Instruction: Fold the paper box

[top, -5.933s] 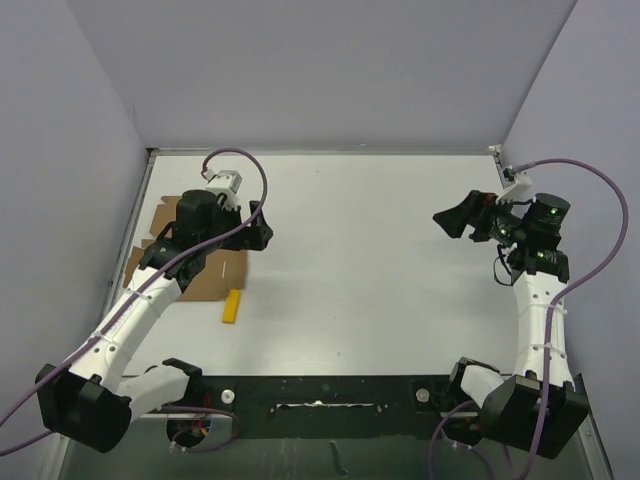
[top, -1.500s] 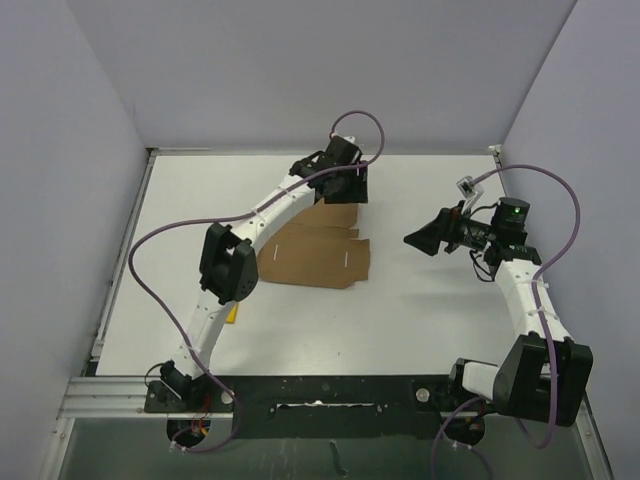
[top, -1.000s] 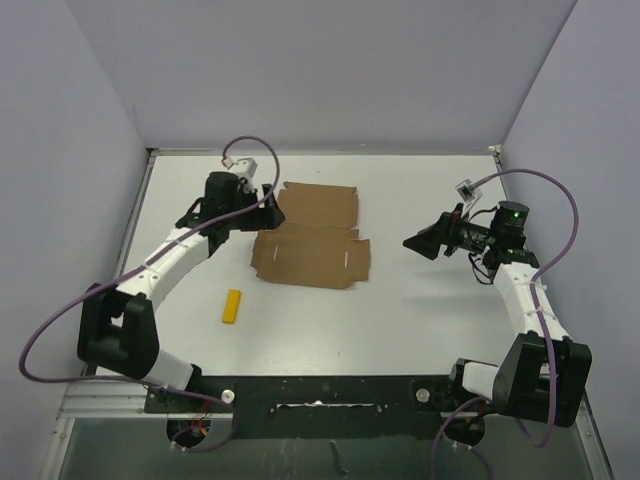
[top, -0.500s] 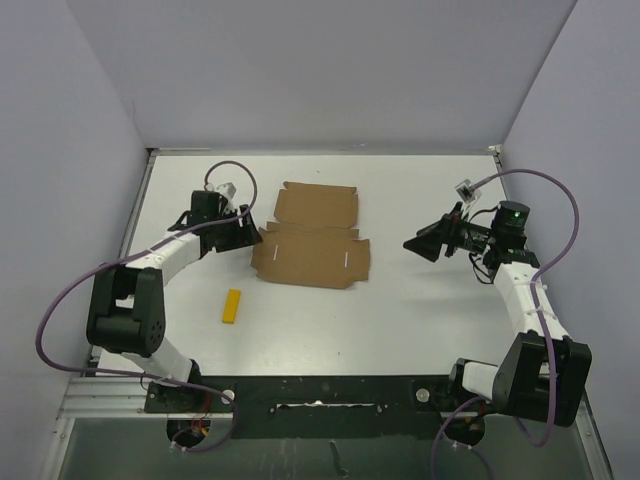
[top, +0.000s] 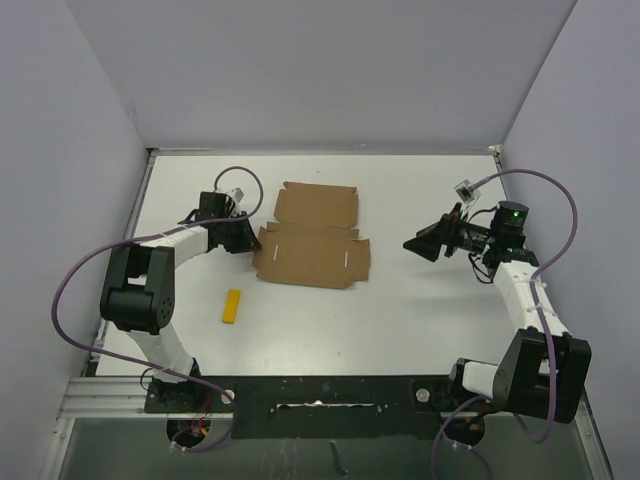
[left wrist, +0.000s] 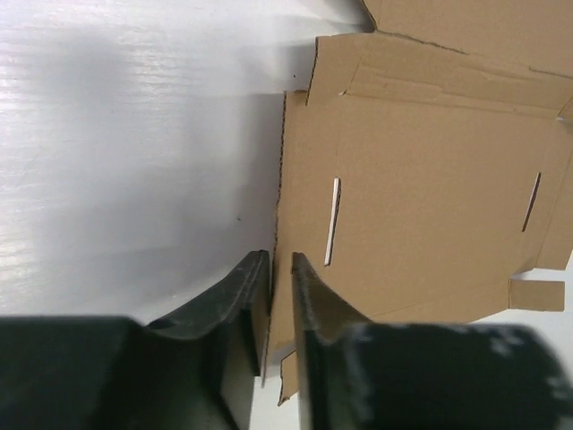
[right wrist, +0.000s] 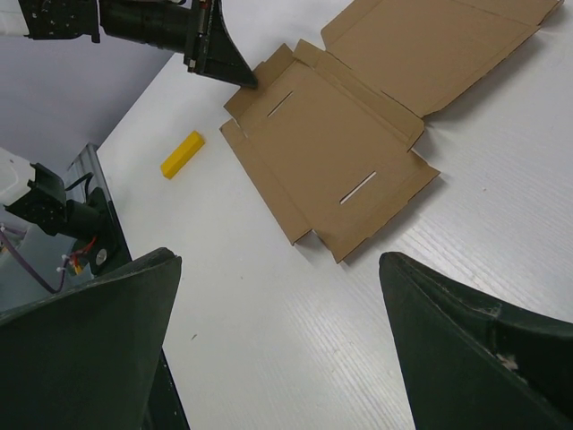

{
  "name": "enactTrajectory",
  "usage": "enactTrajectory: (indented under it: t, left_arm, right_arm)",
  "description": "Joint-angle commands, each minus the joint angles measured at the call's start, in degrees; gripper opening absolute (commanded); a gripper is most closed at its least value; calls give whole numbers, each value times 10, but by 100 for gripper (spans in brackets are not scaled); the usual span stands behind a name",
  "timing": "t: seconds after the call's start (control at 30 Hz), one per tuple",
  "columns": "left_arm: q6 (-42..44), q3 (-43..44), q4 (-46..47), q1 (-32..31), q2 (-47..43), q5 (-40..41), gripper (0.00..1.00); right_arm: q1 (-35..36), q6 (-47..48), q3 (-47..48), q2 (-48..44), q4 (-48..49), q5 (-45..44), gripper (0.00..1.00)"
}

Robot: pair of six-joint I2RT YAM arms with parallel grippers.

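Step in hand: opening of the fold, taking hold of the sheet. The paper box (top: 310,255) lies fully flat and unfolded on the tabletop (top: 420,330), left of centre, with no flap raised.

Left claw (left wrist: 277,262): low at the sheet's left edge, jaws drawn to a narrow slit. In the left wrist view that edge runs into the slit. Cannot tell whether the cardboard is actually pinched.

Right claw (right wrist: 277,260): jaws wide, holding nothing, hanging well apart from the sheet's right side and facing it.

Orientation: the slotted main panel's long axis runs left to right across the tabletop, slightly skewed. One slit sits near each of its ends. The large lid panel points away from the arm bases, toward the far wall. Short side flaps point left and right.

Small yellow bar (top: 232,306): near the left front corner, apart from the sheet.

Next move, my judgement: lift the left side flap along its crease. The right claw likely needs to come down and pin the panel so the sheet does not slide.
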State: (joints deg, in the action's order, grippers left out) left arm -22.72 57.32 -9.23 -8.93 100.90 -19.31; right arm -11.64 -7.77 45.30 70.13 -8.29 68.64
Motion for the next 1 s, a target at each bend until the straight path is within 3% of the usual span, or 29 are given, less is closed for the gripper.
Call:
enactTrajectory:
  t: [0.0, 0.1, 0.23, 0.5, 0.73, 0.97]
  left_arm:
    - [-11, 21, 35, -1, 7, -35, 10]
    - [-29, 4, 44, -13, -16, -38, 2]
    - [-68, -32, 53, -48, -66, -9, 0]
    - [-191, -118, 58, -190, -167, 142, 1]
    - [-249, -156, 72, -307, -224, 209, 34]
    - [-149, -127, -6, -298, -296, 206, 65]
  right_arm:
    - [-2, 5, 12, 1, 10, 15, 98]
    - [-2, -3, 10, 9, 16, 13, 98]
    - [-1, -11, 11, 27, 18, 6, 98]
    - [0, -10, 21, 38, 4, -6, 98]
    - [0, 0, 28, 32, -16, -15, 98]
    - [10, 13, 36, 25, -27, -17, 99]
